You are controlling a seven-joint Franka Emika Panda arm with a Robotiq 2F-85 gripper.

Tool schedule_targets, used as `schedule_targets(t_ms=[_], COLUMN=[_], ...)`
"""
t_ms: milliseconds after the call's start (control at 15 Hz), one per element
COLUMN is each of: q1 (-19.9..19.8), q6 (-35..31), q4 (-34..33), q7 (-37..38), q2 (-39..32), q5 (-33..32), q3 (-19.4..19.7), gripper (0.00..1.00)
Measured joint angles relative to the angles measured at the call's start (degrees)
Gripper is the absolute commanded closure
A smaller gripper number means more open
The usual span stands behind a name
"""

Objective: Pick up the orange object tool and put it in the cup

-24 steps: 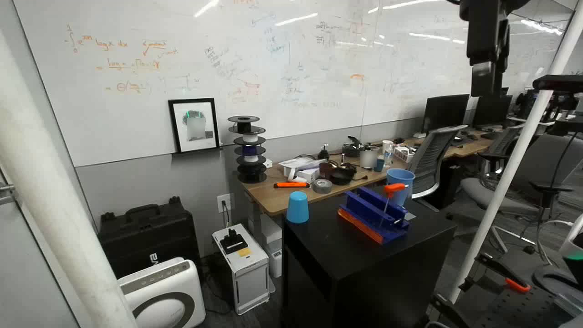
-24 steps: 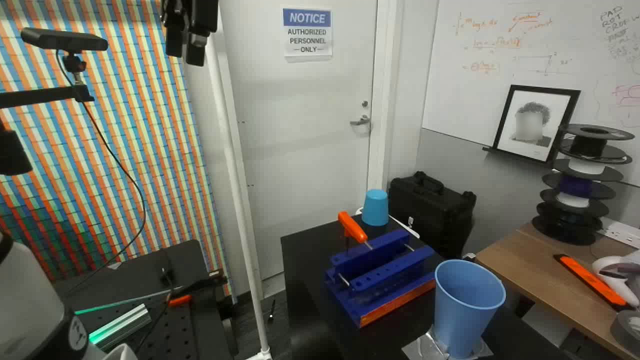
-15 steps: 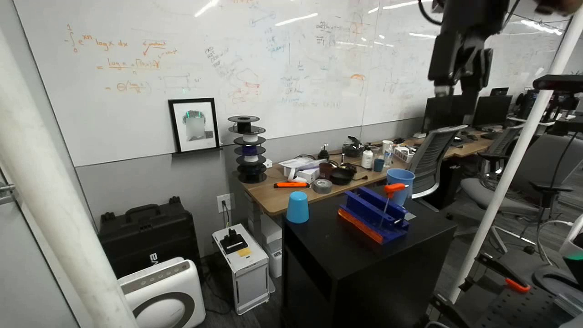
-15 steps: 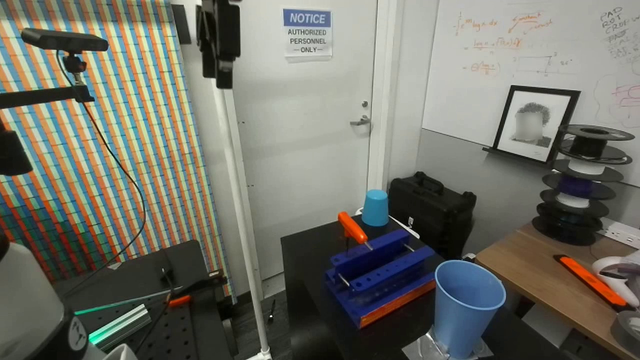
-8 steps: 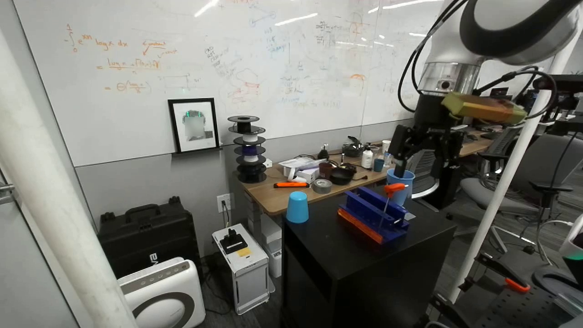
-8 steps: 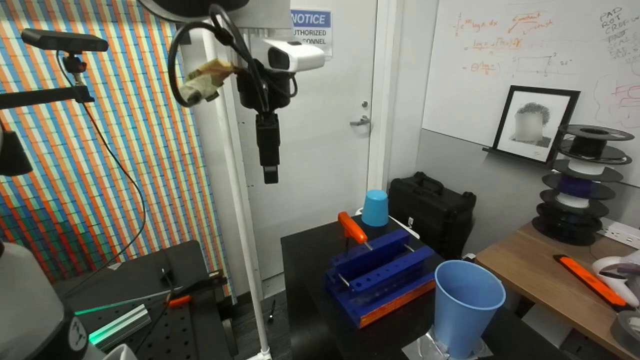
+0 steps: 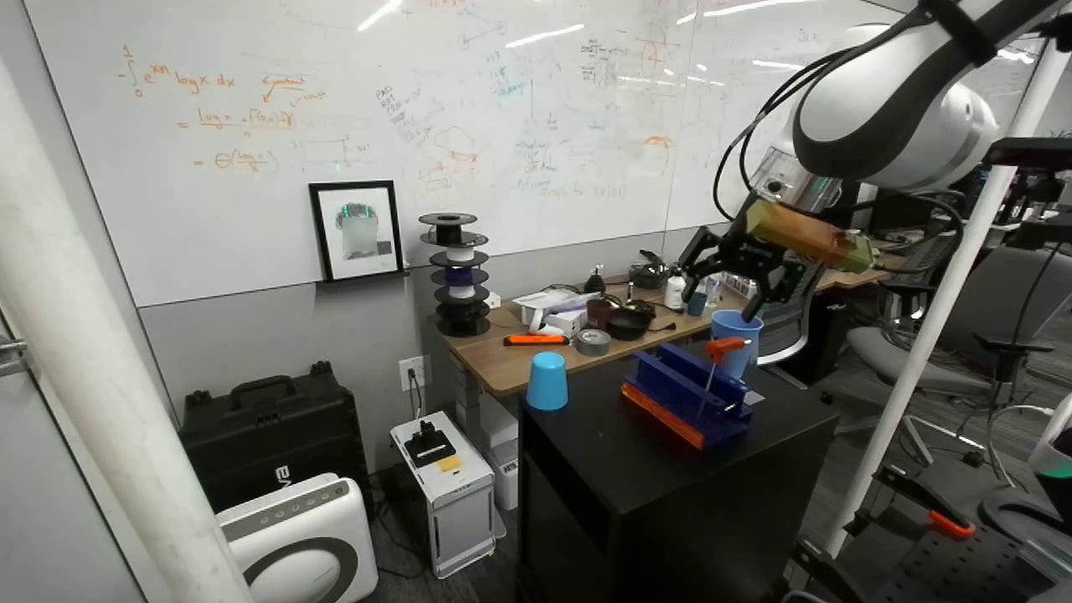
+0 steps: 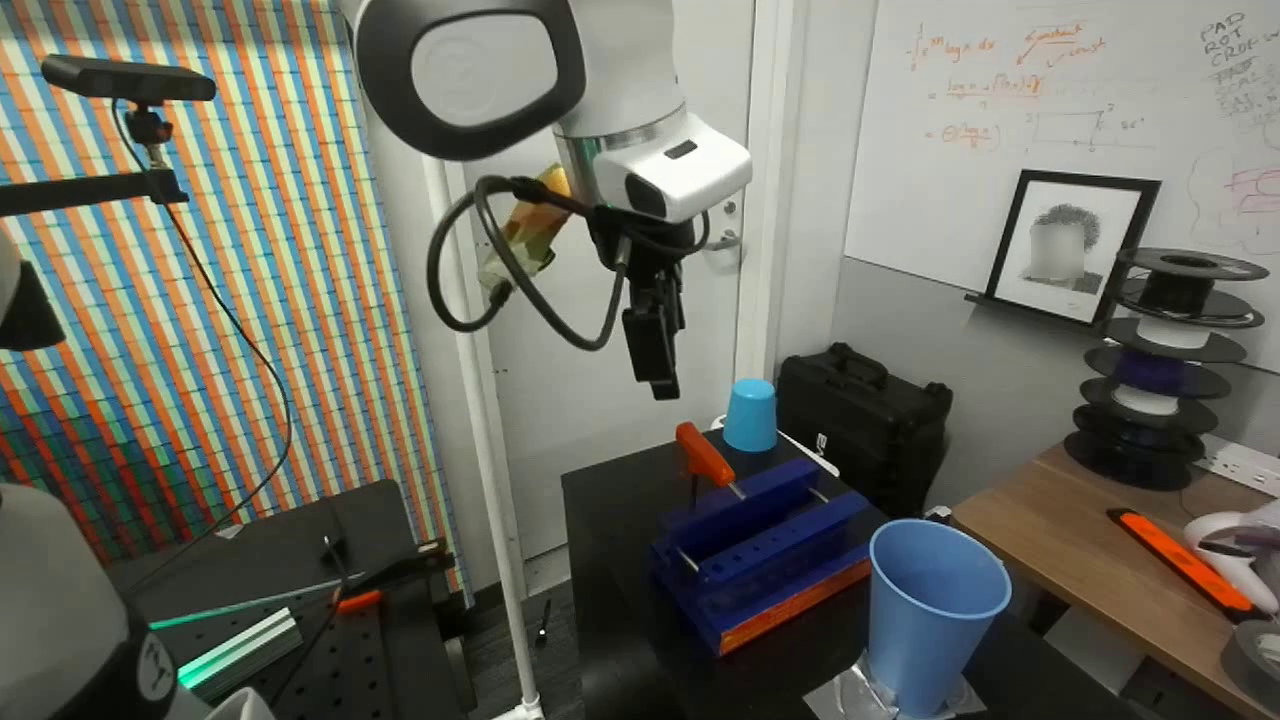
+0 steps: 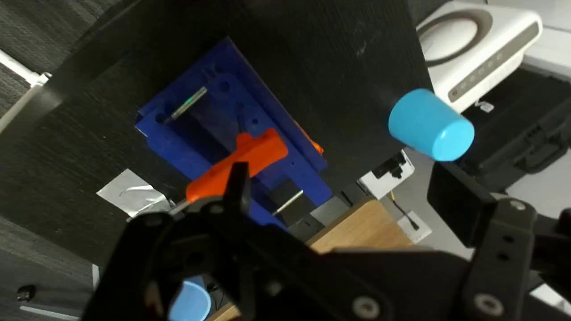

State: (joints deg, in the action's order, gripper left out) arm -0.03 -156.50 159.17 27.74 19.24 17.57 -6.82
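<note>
The orange tool (image 7: pixel 726 345) is a T-handle key standing with its shaft in the dark blue holder (image 8: pixel 740 530); its handle also shows in the wrist view (image 9: pixel 243 162). The cup (image 8: pixel 930 640) is pale light blue and stands upright, mouth up, beside the holder; the gripper partly hides it in the wrist view (image 9: pixel 192 303). My gripper (image 7: pixel 718 306) is open, empty and tilted, above the tool and apart from it. In the wrist view (image 9: pixel 348 183) one finger overlaps the handle in the picture, and the other is far to the right.
A more saturated blue cup (image 8: pixel 750 418) stands upside down near the far corner of the black cabinet top (image 7: pixel 620 469). Silvery tape (image 8: pixel 850 695) lies at the pale cup's base. A wooden desk (image 7: pixel 494 364) with clutter and a white pole (image 7: pixel 913 368) stand nearby.
My arm has come down into view from above toward the holder, and the gripper has tilted. The gripper stays open. The tool, holder and both cups have not moved.
</note>
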Motion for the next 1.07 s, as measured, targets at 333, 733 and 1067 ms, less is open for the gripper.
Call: schedule_targets(t_ms=[333,733,1067], q1=[2.45,9.35,9.71], q6=[-13.74,-14.91,-14.76], q4=[-0.01,-0.64,-0.7], q7=[-1.16,-6.37,-8.35], q2=[-9.38,-16.85,-17.8], q5=[7.93,20.41,22.13], q3=[2.27,1.79,1.94], gripper=[0.0,0.0,0.0])
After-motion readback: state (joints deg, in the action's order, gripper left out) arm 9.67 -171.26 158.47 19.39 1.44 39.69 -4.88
